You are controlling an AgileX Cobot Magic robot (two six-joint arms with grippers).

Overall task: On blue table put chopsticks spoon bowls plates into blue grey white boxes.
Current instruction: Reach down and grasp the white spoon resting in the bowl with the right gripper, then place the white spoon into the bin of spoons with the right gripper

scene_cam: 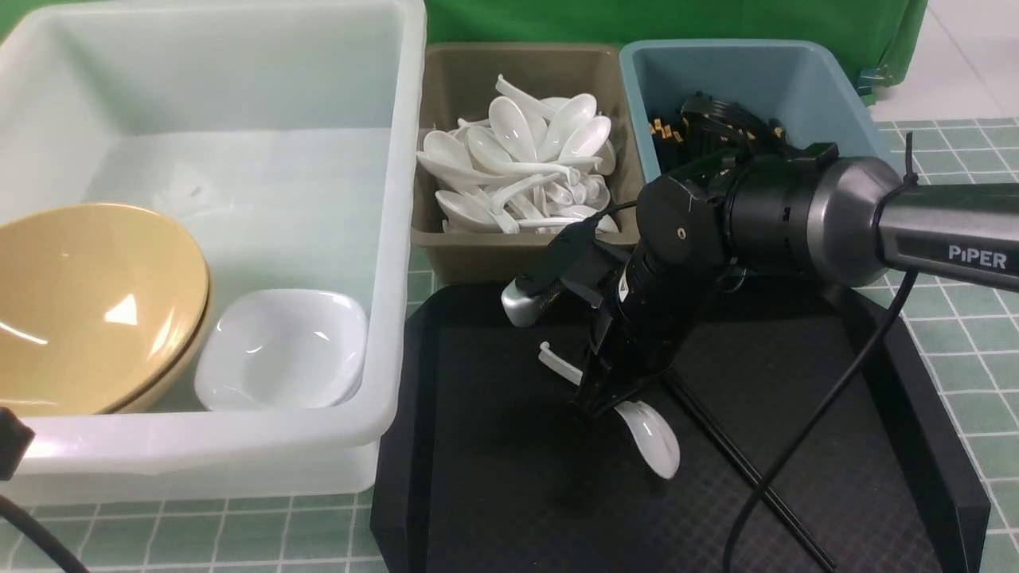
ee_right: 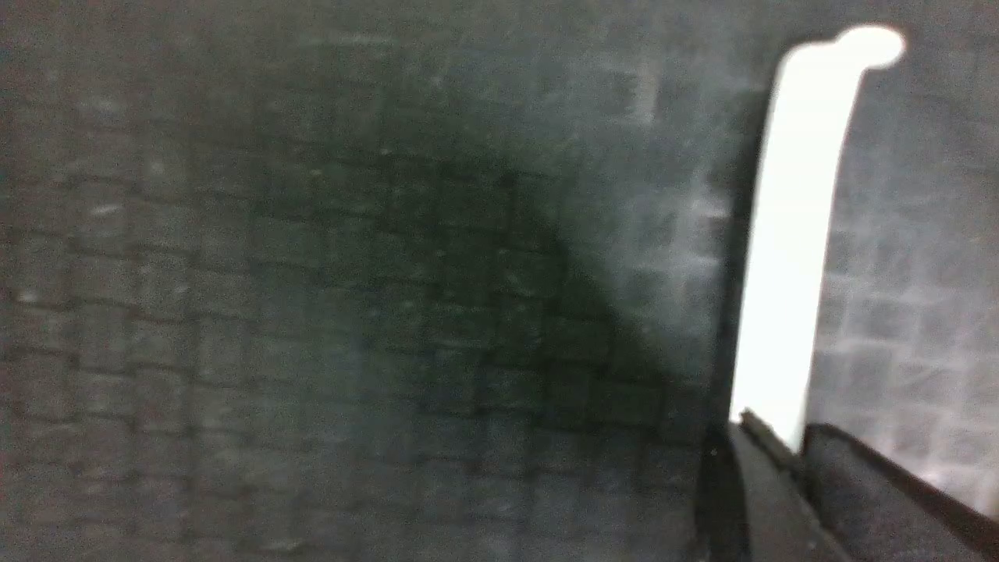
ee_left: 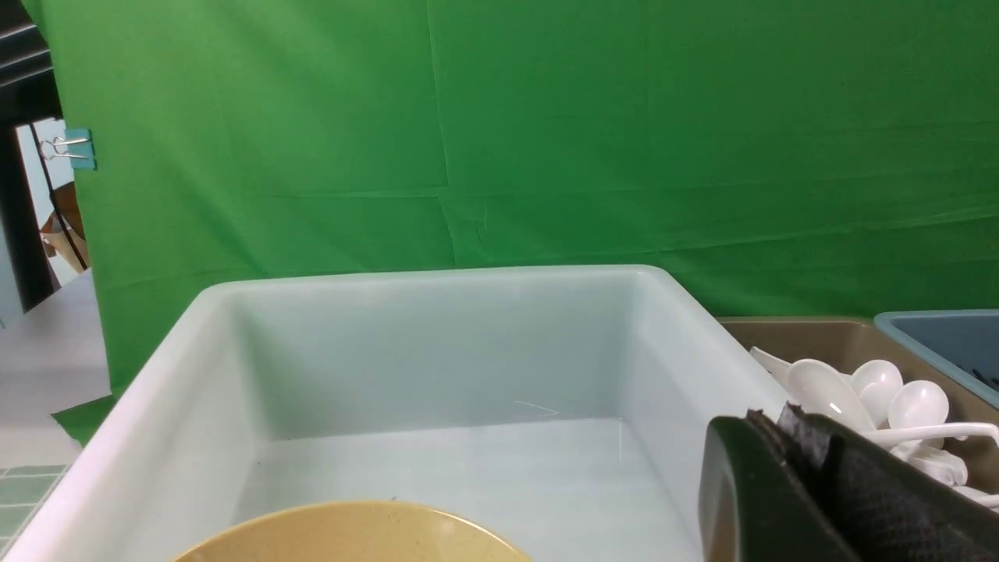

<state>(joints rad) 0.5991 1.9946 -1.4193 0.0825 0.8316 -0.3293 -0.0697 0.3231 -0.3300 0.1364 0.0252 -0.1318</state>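
My right gripper [scene_cam: 607, 404] is down on the black tray [scene_cam: 478, 485], shut on the handle of a white spoon [scene_cam: 654, 439]. In the right wrist view the handle [ee_right: 788, 234] runs out from between the right gripper's [ee_right: 796, 446] fingers. Two black chopsticks lie on the tray beside it. The white box [scene_cam: 392, 239] holds tan bowls [scene_cam: 87, 306] and white plates [scene_cam: 279, 354]. Many spoons fill the grey box [scene_cam: 455, 87], and chopsticks [scene_cam: 704, 119] lie in the blue box [scene_cam: 764, 72]. My left gripper [ee_left: 780, 425] is shut and empty above the white box [ee_left: 437, 343].
The tray has a raised rim [scene_cam: 915, 382] and lies on the teal checked table [scene_cam: 963, 334]. The right arm's cable [scene_cam: 804, 446] hangs over the tray. A green curtain [ee_left: 546, 140] hangs behind the boxes. A bowl's rim [ee_left: 351, 535] shows under the left wrist.
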